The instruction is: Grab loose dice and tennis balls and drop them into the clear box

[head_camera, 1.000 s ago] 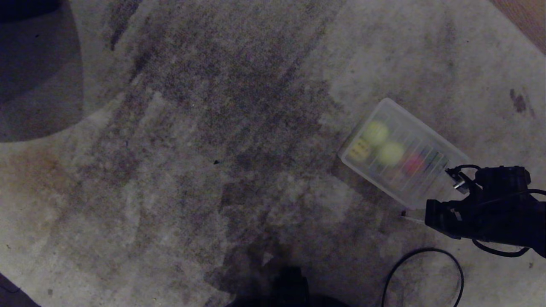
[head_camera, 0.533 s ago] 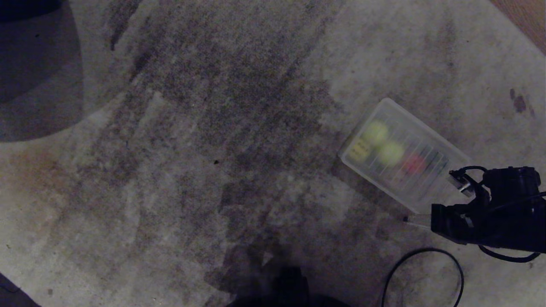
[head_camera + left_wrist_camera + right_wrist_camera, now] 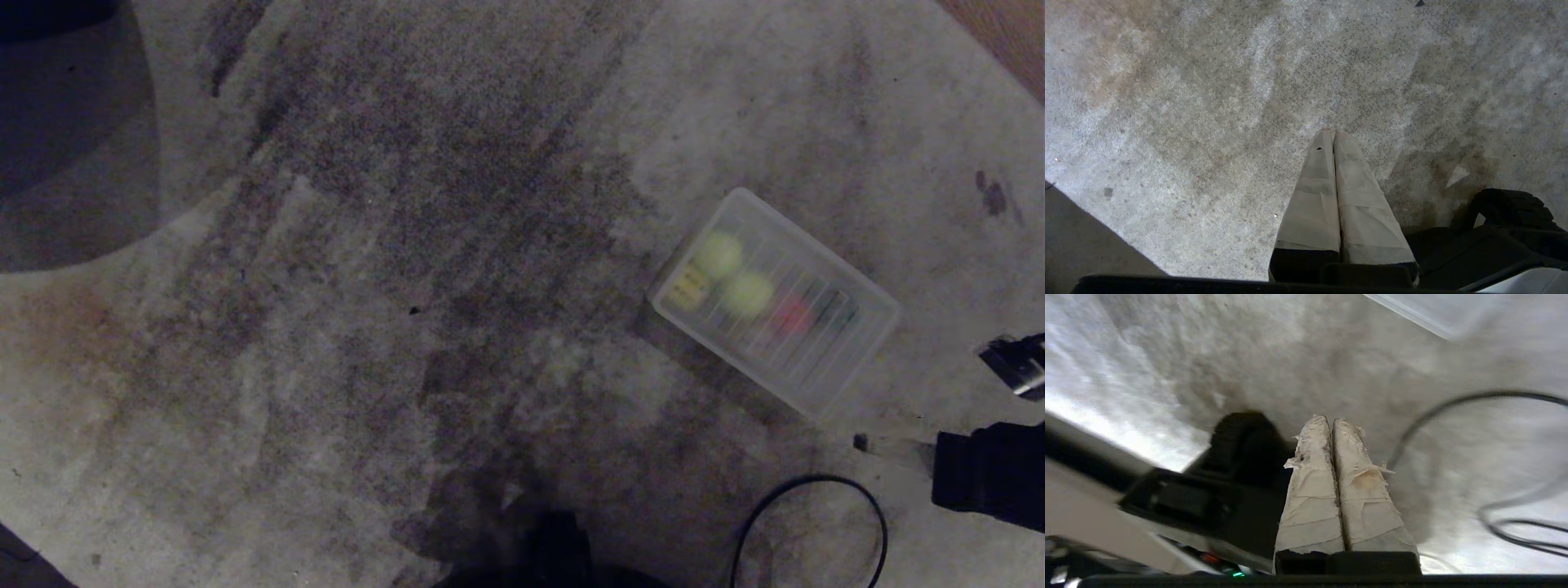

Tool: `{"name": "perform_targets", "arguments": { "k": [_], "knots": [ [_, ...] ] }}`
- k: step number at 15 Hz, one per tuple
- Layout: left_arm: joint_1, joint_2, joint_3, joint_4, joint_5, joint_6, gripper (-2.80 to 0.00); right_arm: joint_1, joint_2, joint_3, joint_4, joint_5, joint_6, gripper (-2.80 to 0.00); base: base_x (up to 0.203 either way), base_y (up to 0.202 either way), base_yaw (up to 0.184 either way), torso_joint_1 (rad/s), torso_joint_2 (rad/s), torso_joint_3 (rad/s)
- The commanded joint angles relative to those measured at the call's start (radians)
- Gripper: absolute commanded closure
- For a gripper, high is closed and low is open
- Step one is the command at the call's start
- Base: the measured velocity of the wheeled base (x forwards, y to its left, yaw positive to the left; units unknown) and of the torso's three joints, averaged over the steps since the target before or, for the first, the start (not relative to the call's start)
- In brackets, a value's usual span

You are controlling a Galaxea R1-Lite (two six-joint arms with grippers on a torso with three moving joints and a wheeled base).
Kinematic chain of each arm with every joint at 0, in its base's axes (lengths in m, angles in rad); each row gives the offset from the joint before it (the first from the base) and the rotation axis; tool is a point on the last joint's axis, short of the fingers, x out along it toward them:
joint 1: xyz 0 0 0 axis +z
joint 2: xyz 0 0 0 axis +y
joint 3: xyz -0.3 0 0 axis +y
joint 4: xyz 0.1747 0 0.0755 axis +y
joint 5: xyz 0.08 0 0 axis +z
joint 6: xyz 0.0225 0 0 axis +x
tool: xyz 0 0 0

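A: Where are the dice and the balls?

B: All in the clear box (image 3: 775, 300). It lies slantwise on the stained grey carpet (image 3: 408, 245), toward the carpet's right side, nearer its front edge than its far one. Two tennis balls (image 3: 718, 255) sit side by side, touching or nearly so, toward the box's far left end. A yellow die (image 3: 686, 290) is tucked in the left corner beside them. A red die (image 3: 790, 314) lies past the balls toward the box's right end, and something dark sits beyond it; it is too blurred to name.

A: Anything loose on the carpet?

B: I can make out none. A black cable (image 3: 808, 523) loops on the carpet in front of the box, apart from it.

A: And the right gripper?

B: In the head view the dark body of the right arm (image 3: 992, 482) shows, at the right edge, to the right of the box and well clear of it, its pale fingers reaching toward the box's front corner. In the right wrist view the right gripper (image 3: 1331, 422) has its two taped fingers (image 3: 1310, 490) pressed together with nothing between them, hanging above bare carpet with the cable beside them.

A: The left one?

B: The left gripper (image 3: 1331, 132) is clenched too, empty, its taped fingers meeting over bare carpet.
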Motion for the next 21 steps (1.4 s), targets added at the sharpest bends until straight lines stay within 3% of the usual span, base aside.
{"name": "perform_targets", "arguments": {
  "k": [1,6,9,11,13,14,21],
  "knots": [
    [0.000,0.001,0.002,0.000,0.000,-0.001,0.00,0.001,-0.343,0.062,0.101,-0.063,-0.016,0.00,0.000,0.000,0.000,0.000,0.00,0.000],
    [0.000,0.001,0.002,0.000,0.000,-0.001,0.00,-0.001,-0.889,0.156,0.424,-0.173,-0.044,0.00,0.000,0.000,0.000,0.000,0.00,0.000],
    [0.000,0.001,0.002,0.000,0.000,-0.001,0.00,0.018,-1.122,0.197,0.513,-0.236,-0.064,0.00,0.000,0.000,0.000,0.000,0.00,0.000],
    [0.000,0.001,0.002,0.000,0.000,-0.001,0.00,0.025,-1.200,0.224,0.517,-0.316,-0.107,0.00,0.000,0.000,0.000,0.000,0.00,0.000],
    [0.000,0.001,0.002,0.000,0.000,-0.001,0.00,0.028,-1.199,0.327,0.372,-0.403,-0.145,0.00,0.000,0.000,0.000,0.000,0.00,0.000],
    [0.000,0.001,0.002,0.000,0.000,-0.001,0.00,0.029,-1.199,0.356,0.299,-0.405,-0.159,0.00,0.000,0.000,0.000,0.000,0.00,0.000],
    [0.000,0.001,0.002,0.000,0.000,-0.001,0.00,0.030,-1.198,0.356,0.316,-0.392,-0.186,0.00,0.000,0.000,0.000,0.000,0.00,0.000]
  ]
}}
